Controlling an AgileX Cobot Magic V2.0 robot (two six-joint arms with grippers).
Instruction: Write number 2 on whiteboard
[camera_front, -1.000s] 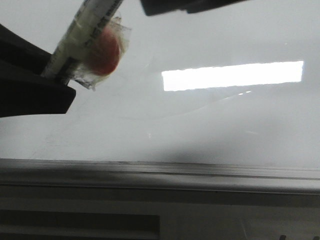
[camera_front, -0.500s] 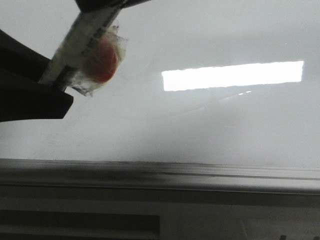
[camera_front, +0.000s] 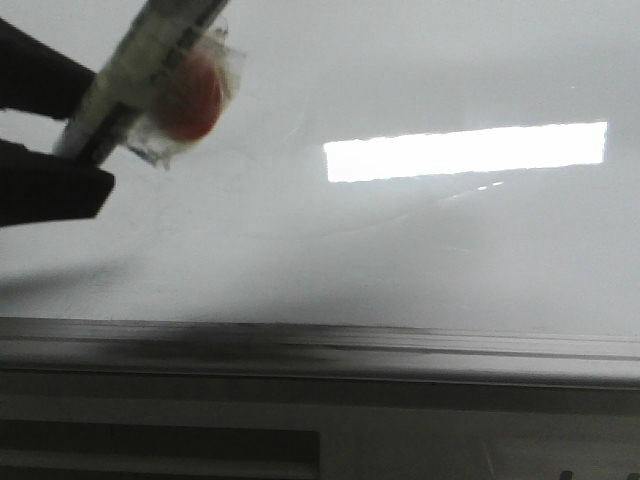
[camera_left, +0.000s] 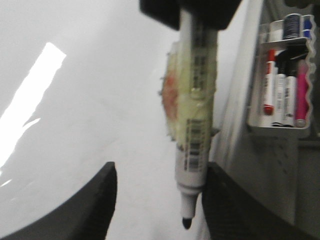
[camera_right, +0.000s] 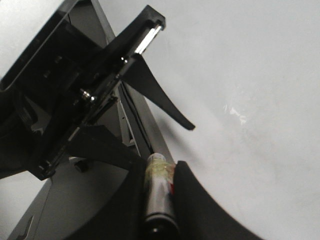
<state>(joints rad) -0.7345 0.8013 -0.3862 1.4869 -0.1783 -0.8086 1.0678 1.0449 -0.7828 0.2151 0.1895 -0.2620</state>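
Observation:
The whiteboard (camera_front: 450, 270) is glossy pale grey and reflects a bright rectangle of light; no black number 2 shows on it. A white marker (camera_front: 130, 70) with a red disc (camera_front: 190, 95) taped to it slants at the upper left. My right gripper (camera_right: 160, 167) is shut on the marker's rear end (camera_right: 160, 195). In the left wrist view the marker (camera_left: 196, 125) hangs uncapped, black tip (camera_left: 186, 222) bare, between the fingers of my open left gripper (camera_left: 161, 167) and against one of them. The left gripper also shows in the front view (camera_front: 100, 130).
The board's grey metal frame edge (camera_front: 300, 345) runs along the front. A white tray (camera_left: 280, 80) with several spare markers hangs beside the board's edge. The left gripper (camera_right: 175, 75) stands wide open close in front of the right one.
The marker has moved left and up in the front view. The right gripper holding it has left the top of that view. The left gripper's fingers have shifted left.

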